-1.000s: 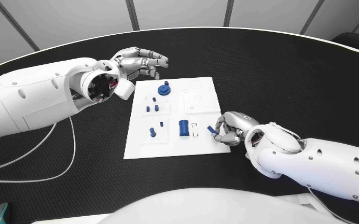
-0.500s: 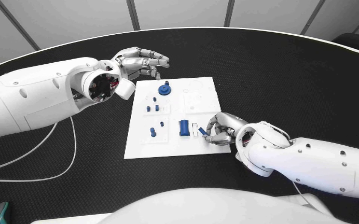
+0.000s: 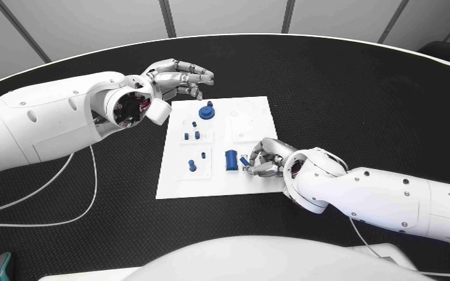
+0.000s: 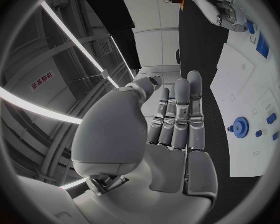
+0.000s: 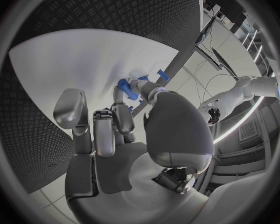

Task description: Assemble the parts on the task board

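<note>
The white task board (image 3: 180, 187) lies mid-table. On it are a blue gear (image 3: 206, 112), a blue cylinder (image 3: 231, 159) and several small blue pegs (image 3: 191, 165). My right hand (image 3: 265, 162) is over the board's near right part. It pinches a small blue part (image 3: 244, 161) in its fingertips, just right of the cylinder. The right wrist view shows that part (image 5: 124, 87) at the fingertips of the right hand (image 5: 118, 134), close above the board (image 5: 77, 64). My left hand (image 3: 178, 76) hovers past the board's far left corner, open and holding nothing. In the left wrist view, the left hand (image 4: 174, 122) is beside the gear (image 4: 241, 127).
Black textured table (image 3: 356, 99) surrounds the board. A white cable (image 3: 56, 183) runs across the table at the near left, below my left arm.
My right hand has moved left over the board's near right part with the small blue part, ending beside the blue cylinder. The left hand has barely shifted.
</note>
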Robot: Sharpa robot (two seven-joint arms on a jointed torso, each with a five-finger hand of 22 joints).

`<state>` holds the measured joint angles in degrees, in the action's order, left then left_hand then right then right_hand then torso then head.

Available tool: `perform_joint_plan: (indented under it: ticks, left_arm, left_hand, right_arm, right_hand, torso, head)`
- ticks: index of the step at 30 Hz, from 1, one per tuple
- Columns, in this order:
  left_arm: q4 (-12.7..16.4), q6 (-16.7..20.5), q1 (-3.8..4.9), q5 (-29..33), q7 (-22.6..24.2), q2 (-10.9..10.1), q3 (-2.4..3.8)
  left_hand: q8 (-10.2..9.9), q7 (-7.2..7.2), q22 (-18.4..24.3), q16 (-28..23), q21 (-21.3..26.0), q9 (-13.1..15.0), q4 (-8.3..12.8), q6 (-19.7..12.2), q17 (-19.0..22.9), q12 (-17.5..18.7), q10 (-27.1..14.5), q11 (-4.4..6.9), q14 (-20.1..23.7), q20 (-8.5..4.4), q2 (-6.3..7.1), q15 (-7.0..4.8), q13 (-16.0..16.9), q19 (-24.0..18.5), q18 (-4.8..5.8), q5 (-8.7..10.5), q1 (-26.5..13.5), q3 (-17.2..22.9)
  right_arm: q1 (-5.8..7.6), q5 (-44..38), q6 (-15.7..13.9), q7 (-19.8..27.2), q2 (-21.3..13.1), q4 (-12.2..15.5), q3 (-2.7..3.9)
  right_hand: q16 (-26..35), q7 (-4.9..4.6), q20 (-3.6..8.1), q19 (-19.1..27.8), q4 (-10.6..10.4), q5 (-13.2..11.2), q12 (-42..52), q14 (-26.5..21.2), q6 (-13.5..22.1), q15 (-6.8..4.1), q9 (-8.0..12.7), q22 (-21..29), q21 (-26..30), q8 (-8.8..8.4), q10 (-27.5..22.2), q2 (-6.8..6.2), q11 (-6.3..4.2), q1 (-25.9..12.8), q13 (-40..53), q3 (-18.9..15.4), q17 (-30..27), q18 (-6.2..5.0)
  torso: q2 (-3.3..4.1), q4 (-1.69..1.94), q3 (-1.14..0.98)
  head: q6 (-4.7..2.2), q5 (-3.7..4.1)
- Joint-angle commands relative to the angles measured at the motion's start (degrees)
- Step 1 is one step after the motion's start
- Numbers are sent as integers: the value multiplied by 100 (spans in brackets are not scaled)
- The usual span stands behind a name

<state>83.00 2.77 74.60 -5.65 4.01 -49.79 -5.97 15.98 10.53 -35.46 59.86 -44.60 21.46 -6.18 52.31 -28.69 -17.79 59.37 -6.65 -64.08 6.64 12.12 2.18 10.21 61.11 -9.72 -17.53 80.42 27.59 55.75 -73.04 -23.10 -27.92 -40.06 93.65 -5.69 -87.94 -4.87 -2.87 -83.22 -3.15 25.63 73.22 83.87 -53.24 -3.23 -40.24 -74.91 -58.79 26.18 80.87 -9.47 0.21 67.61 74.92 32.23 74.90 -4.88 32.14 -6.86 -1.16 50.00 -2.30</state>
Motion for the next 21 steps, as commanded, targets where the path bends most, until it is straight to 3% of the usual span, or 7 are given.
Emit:
perform_joint_plan:
  ticks: [1,21]
  left_arm:
    - [-4,-2,0,0,-2,5,0]
    - [-20,-27,0,0,-20,24,0]
  left_hand:
    - [14,5,5,19,21,-5,-47,-30,5,-18,-36,1,33,30,-35,-15,-10,10,-83,-17,-9,2]
    - [15,7,7,18,24,-6,-48,-34,6,-20,-39,-1,36,31,-33,-13,-11,11,-82,-17,-6,1]
  right_arm:
    - [1,8,-11,10,46,-14,10]
    - [16,282,222,-121,71,-106,35]
  right_hand:
    - [2,31,34,-25,202,30,36,523,-10,-36,-4,-829,11,20,34,11,-7,-64,346,220,1094,-15]
    - [3,75,58,-37,-25,113,42,524,-79,-64,-6,-822,38,29,54,19,-42,-484,351,192,1094,-15]
  torso:
    - [-2,-3,-6]
    - [-13,-6,-5]
  head:
    - [0,-6]
    - [0,-2]
